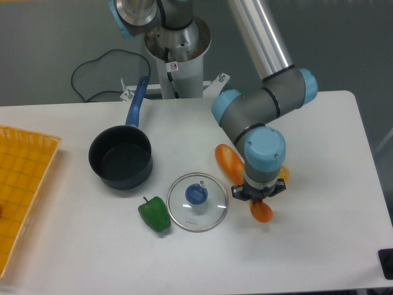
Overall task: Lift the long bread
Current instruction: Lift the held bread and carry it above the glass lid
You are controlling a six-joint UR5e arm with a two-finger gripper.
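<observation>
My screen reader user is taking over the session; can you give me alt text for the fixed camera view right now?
The arm's end effector is holding the middle of the long bread, which is diagonally above the white table; its black fingers are visible. To the left sit a glass lid, a green pepper, a dark saucepan and a yellow basket.

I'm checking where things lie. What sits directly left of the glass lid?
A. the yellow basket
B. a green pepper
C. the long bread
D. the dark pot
B: the green pepper lies against the left rim of the glass lid.
</observation>
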